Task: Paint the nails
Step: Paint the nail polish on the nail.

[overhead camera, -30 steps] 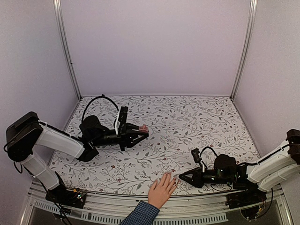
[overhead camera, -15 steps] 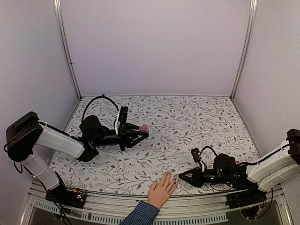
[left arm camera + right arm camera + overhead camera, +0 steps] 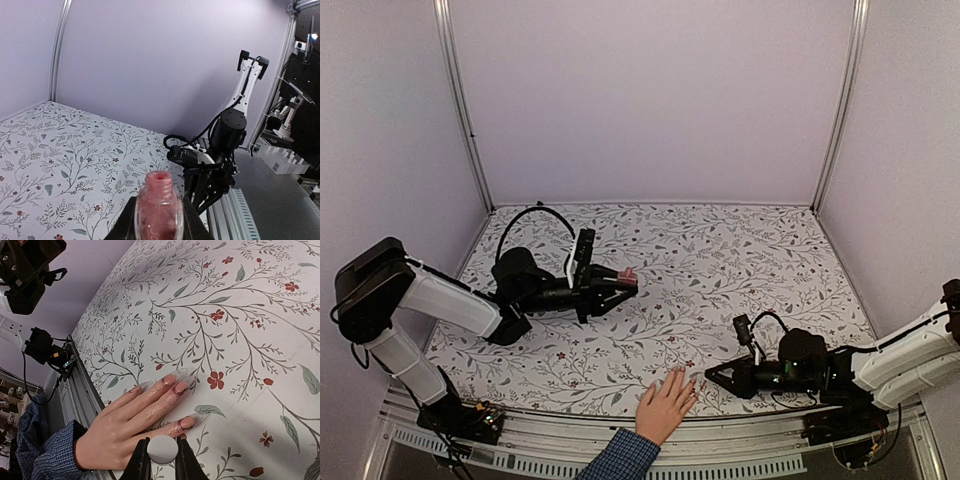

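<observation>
While the left gripper (image 3: 623, 283) clamps the open pink glass bottle (image 3: 159, 202) aside for dipping, the right gripper (image 3: 161, 461) pinches a round white cap (image 3: 161, 449) beside the hand's (image 3: 122, 427) nails (image 3: 181, 386).

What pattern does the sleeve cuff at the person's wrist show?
The sleeve cuff is a blue check, shown best in the right wrist view.

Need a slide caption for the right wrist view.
A hand lies flat on the floral table, nails showing pink polish; the right gripper, shut on a white cap, sits close beside it.
</observation>
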{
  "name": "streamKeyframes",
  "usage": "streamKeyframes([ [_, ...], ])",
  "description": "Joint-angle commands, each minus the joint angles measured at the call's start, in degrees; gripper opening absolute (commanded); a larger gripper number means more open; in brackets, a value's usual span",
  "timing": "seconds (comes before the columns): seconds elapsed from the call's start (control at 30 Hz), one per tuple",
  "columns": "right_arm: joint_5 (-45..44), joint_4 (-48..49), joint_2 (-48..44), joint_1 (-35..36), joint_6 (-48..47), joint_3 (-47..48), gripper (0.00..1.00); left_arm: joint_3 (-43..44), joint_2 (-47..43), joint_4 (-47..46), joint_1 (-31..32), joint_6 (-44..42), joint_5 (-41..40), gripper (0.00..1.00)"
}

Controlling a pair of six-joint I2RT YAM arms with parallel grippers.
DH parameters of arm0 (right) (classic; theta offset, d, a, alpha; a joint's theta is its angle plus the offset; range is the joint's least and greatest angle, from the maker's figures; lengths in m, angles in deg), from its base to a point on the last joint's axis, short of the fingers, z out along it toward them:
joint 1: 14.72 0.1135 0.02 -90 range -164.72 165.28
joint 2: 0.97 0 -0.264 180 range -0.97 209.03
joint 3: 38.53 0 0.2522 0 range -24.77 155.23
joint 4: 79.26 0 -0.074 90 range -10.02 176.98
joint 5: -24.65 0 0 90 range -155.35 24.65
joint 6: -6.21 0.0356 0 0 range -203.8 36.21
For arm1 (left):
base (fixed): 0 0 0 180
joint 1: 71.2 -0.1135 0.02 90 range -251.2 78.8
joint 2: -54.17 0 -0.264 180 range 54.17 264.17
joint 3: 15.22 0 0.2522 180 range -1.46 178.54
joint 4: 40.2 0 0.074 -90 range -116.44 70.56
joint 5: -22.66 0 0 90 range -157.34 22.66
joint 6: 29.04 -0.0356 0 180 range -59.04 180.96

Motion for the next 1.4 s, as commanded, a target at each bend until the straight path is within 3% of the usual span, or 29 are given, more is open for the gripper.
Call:
streamKeyframes([
  [0.0, -2.71, -0.03, -1.72, 0.45, 1.03, -1.17, 0.00, 0.41, 0.90, -1.61, -0.78, 0.09, 0.25, 0.00],
  [1.37, 1.66, 5.80, 6.20, 0.63, -0.40, 0.97, 0.00, -0.23, 0.91, -2.06, -0.86, 0.20, 0.29, 0.00],
])
